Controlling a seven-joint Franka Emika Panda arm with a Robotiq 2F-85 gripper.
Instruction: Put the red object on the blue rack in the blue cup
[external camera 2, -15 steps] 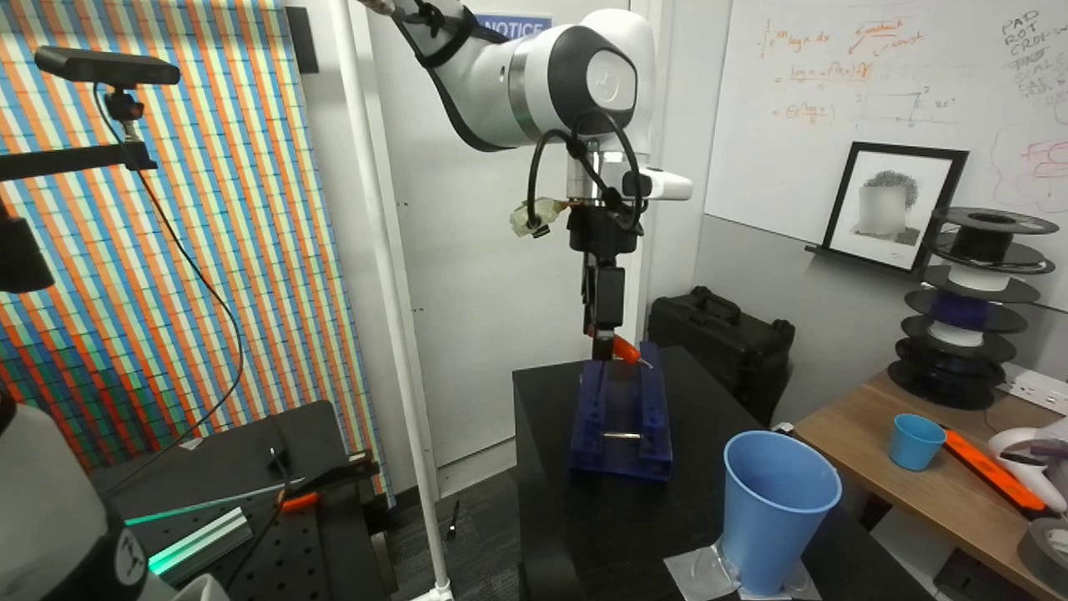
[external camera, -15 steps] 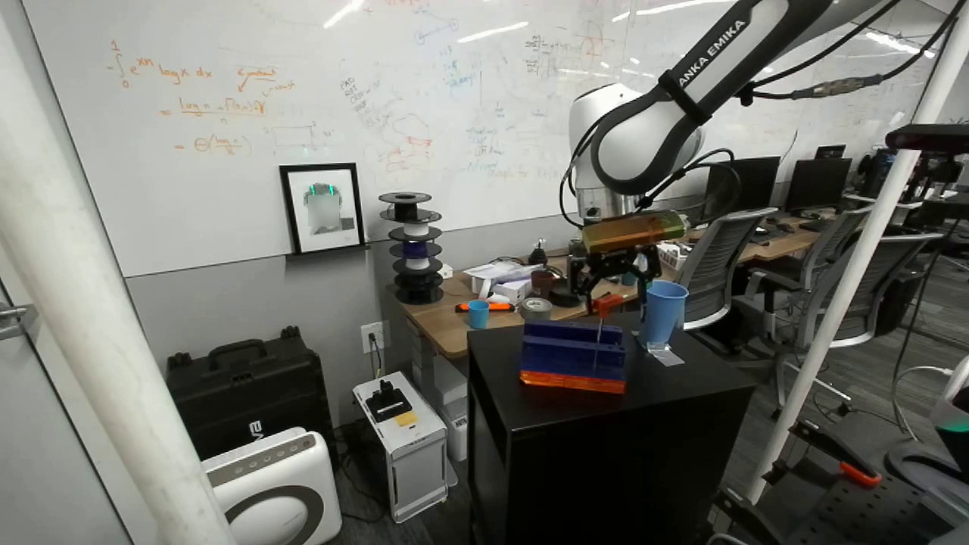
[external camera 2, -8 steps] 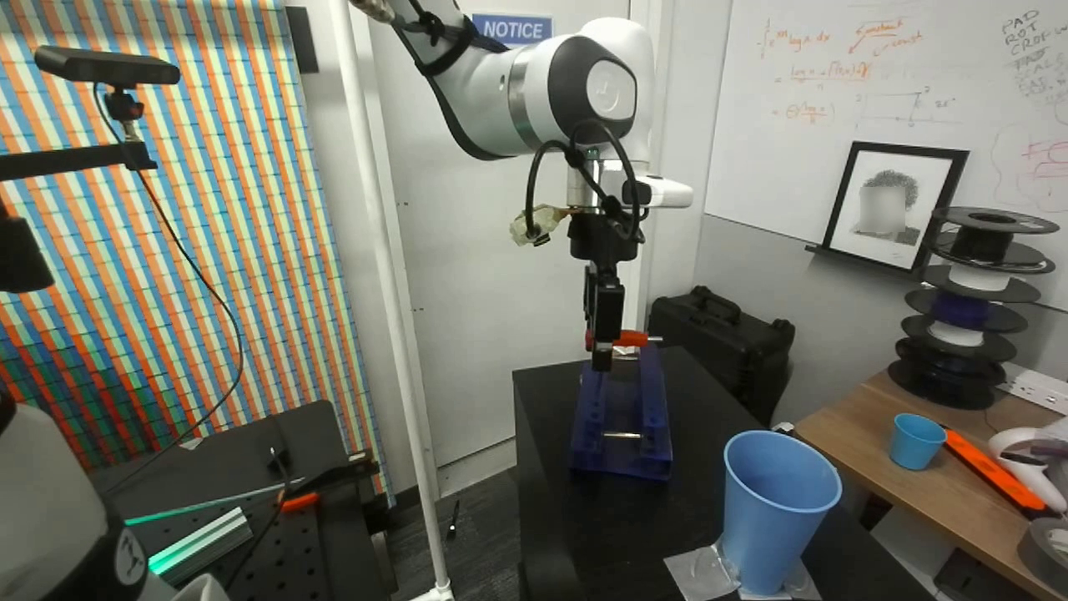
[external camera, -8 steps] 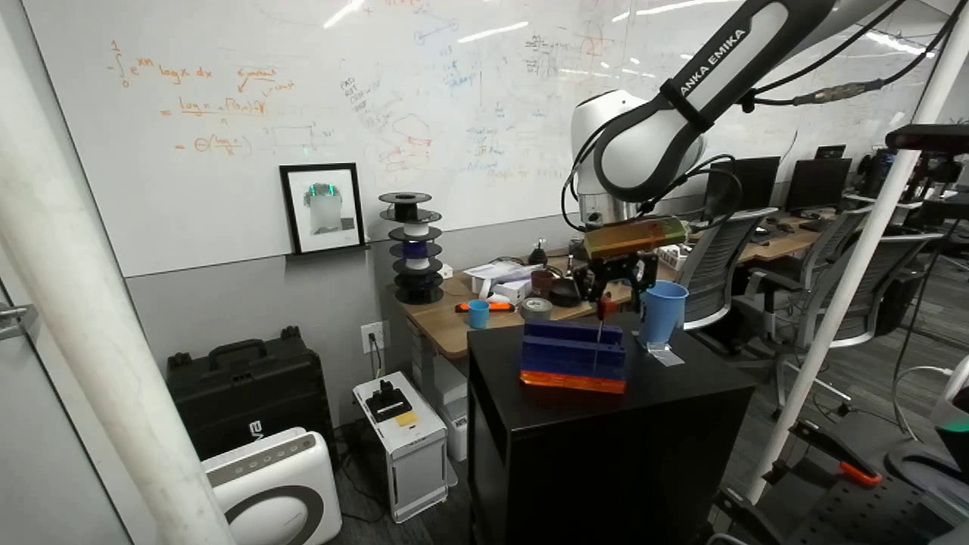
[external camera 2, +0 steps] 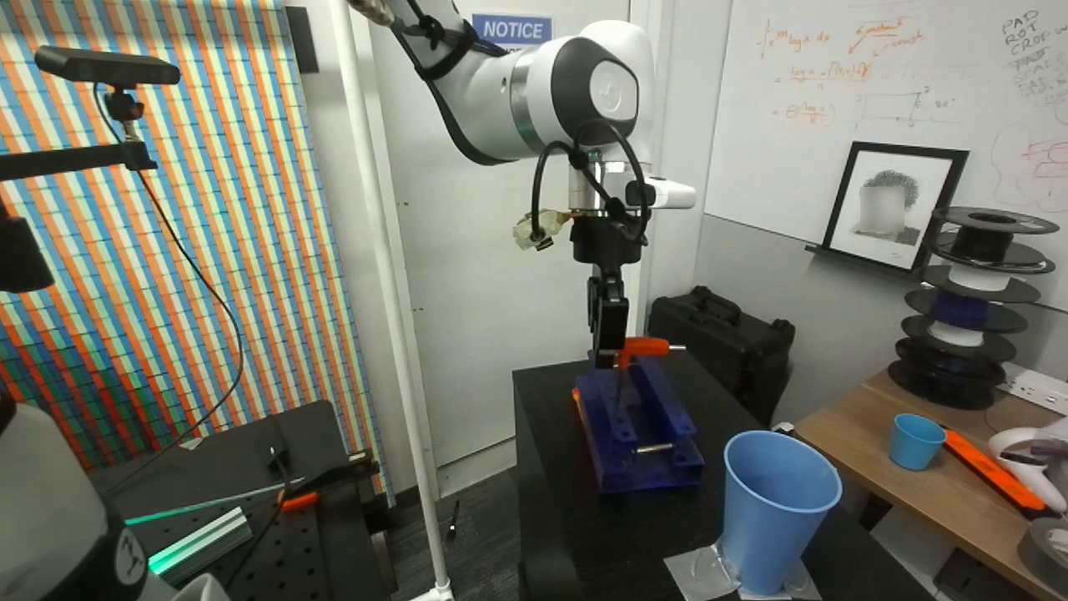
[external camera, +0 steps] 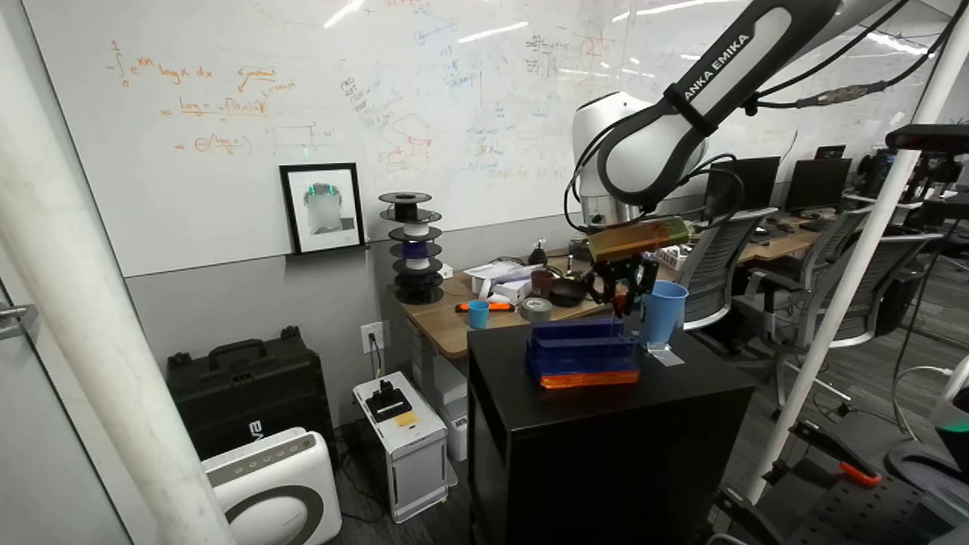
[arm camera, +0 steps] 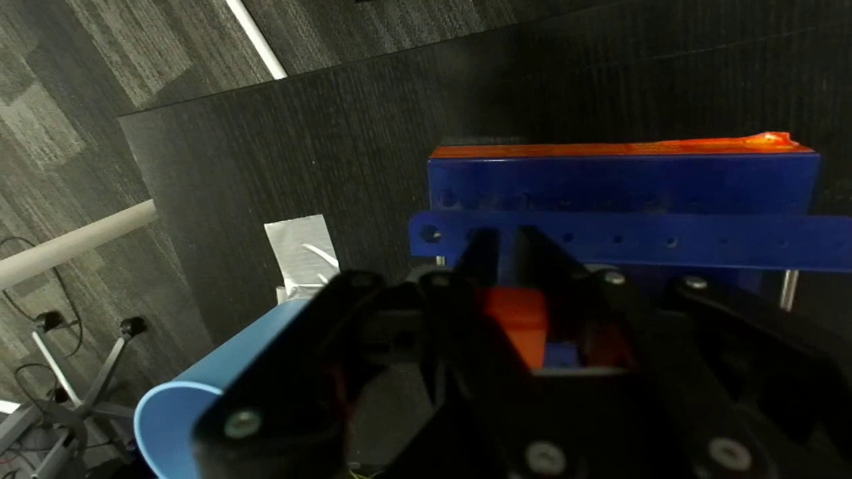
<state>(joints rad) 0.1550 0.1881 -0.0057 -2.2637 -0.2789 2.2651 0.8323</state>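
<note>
Wrist view: the red object (arm camera: 521, 319) sits pinched in the gripper (external camera: 622, 304), jaws drawn in to a narrow gap with the red part between them. Blurry there; an exterior view is clearer: looks like a T-handle hex key, red-orange handle (external camera 2: 647, 345) about level, short metal tip at 1 end, long thin shank (external camera 2: 620, 383) pointing down. Its lower part goes in at 1 rail of the blue rack (external camera: 587, 364); how deep, can't tell. So: grasp made, removal not finished, my read.

Handling guess: light, stiff, not fragile. Handle probably smooth plastic, could slip or twist if held by an end. Best hold is the handle right above the shank, about where the gripper has it; bare shank would be a poor spot, thin and likely slick. Shank may bind in the rack and drag it along, so pull straight up until it clears.

Rack stands on the black cabinet (external camera: 606, 469). The blue cup (external camera 2: 772, 526) is on the same top, upright, apart from the rack, tape (arm camera: 299, 246) at its base. Should go in shank first. A small cup (external camera: 478, 315) on the desk (external camera: 439, 322), presumably not the target.
</note>
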